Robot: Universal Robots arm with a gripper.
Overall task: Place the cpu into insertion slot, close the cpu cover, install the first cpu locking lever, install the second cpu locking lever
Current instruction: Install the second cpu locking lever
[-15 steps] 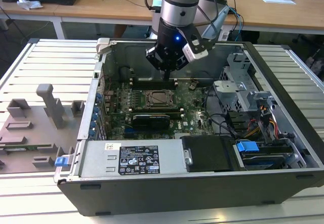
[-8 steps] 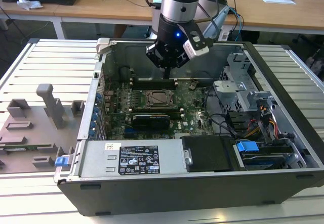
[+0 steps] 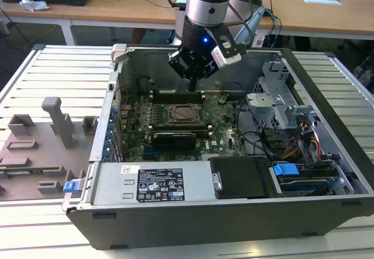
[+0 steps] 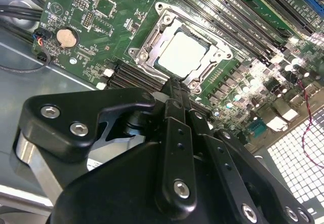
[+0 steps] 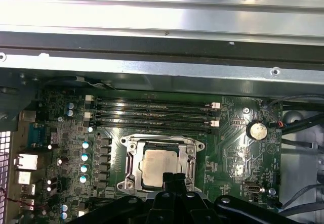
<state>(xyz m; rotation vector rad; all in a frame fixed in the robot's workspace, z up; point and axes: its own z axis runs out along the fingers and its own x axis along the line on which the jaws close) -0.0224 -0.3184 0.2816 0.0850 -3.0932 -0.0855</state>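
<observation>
The cpu (image 4: 182, 53) (image 5: 153, 166) lies flat in the insertion slot (image 3: 184, 114) on the green board, its pale metal top showing in both wrist views. The silver cpu cover (image 4: 152, 36) (image 5: 132, 164) lies down around the chip as a frame. My gripper (image 3: 193, 85) (image 4: 174, 86) (image 5: 173, 177) hangs inside the open computer case, a little above the board at the slot's edge. Its black fingers are shut together, hold nothing and touch nothing. The locking levers are too thin to make out.
Long black memory slots (image 5: 152, 114) run beside the socket. The case walls (image 3: 120, 66), a drive cage (image 3: 277, 104) with cables and a power supply (image 3: 158, 183) hem in the board. A grey fixture tray (image 3: 41, 148) lies at the exterior view's left.
</observation>
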